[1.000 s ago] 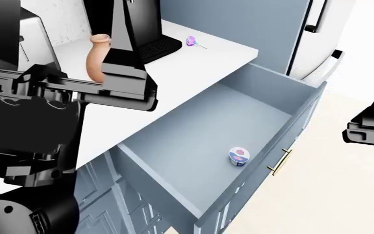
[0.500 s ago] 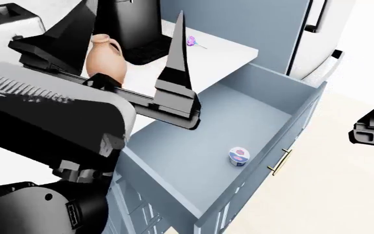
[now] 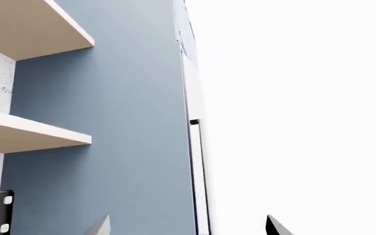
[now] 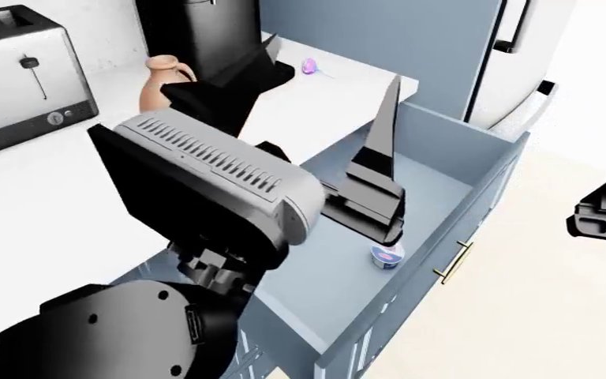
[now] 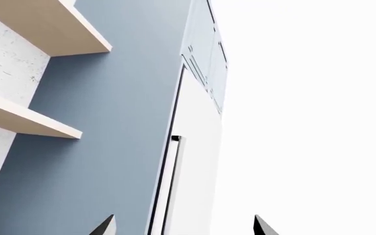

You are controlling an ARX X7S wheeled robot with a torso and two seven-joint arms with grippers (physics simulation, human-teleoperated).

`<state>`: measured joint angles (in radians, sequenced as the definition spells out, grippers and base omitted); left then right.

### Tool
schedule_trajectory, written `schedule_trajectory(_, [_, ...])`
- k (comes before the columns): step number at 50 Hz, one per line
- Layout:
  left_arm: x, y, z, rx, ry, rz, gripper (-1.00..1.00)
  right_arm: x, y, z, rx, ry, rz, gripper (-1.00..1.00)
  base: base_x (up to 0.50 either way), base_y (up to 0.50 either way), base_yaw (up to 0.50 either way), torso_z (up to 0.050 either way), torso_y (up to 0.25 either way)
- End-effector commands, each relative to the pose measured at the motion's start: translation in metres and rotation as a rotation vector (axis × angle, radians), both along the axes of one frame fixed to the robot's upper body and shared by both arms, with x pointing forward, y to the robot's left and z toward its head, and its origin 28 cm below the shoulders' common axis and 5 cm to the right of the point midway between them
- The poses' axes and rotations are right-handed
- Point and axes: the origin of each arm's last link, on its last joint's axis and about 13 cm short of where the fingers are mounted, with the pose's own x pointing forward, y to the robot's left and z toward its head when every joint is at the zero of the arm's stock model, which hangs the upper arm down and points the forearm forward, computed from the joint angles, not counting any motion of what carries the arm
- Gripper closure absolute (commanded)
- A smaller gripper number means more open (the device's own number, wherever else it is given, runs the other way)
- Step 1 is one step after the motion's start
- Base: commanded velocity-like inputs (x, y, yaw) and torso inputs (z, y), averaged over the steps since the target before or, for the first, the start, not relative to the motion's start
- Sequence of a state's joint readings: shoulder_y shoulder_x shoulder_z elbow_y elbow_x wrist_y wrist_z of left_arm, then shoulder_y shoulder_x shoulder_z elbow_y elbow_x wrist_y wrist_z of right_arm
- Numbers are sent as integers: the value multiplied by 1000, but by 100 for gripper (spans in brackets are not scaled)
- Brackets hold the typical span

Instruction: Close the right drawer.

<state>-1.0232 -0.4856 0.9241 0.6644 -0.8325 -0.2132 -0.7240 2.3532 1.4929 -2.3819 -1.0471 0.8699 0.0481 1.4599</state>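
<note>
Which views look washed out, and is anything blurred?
Both wrist views: the side beyond the fridge panel burns to blank white, no detail. Head view: sharp and evenly lit, with soft shading inside the drawer, but the left hand shows motion blur.
</note>
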Motion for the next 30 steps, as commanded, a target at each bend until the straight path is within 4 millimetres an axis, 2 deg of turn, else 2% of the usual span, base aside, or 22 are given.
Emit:
schedule_trajectory(1, [9,-13,-7,2,54,-86,-100,0,-1,0,2,0,-1,-100,0,0,0,0,0])
schedule_trajectory(16, [33,-31,-26,17,149,-165,-100,-1,-2,0,3,3,-2,-100,0,0,0,0,0])
schedule_trajectory(30, [32,-48,-39,30,229,-300,-100,-1,2,-4,11,14,10,-100,0,0,0,0,0])
